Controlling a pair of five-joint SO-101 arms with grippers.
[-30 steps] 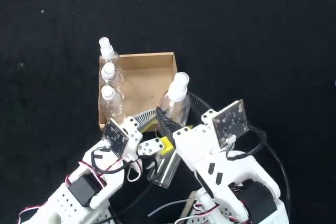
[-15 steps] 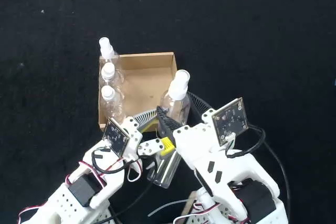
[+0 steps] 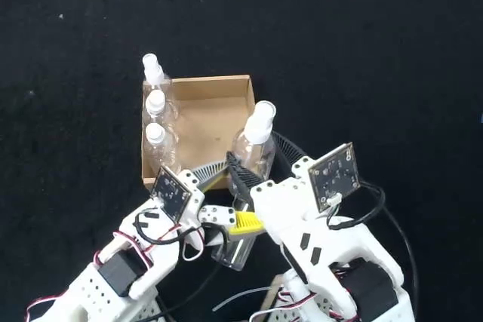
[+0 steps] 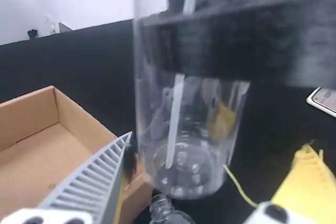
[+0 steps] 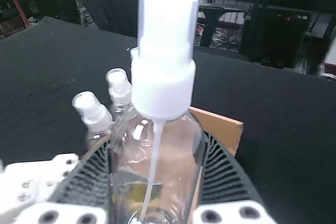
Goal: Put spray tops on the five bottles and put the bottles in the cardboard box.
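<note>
**boxbot_q:** While the capped spray bottle (image 5: 157,124) is being clamped around its body by the right gripper (image 3: 255,160), upright and lifted at the right wall of the cardboard box (image 3: 200,81), what's being risked here?

**servo_a:** Mostly a snag, judging from this. The bottle is being held over the wall near the corner closest to the arms, not over the open floor. If it's being lowered from there, the base is likely being caught on the rim and the box is being shoved. Three capped bottles (image 3: 155,103) are being kept along the left wall, and they're being put at risk of tipping.

**boxbot_q:** And the left gripper (image 4: 215,148)?

**servo_a:** Its jaws are being held wide apart with nothing gripped, and the lifted bottle's base is being framed between them. A bump is being invited if either arm is being swung sideways. Also, a fifth bottle (image 3: 235,246) is lying on the black table (image 3: 377,73) under both arms. Whether a top is on it can't be told, and it's being crowded enough to be rolled off by a nudge.
</note>
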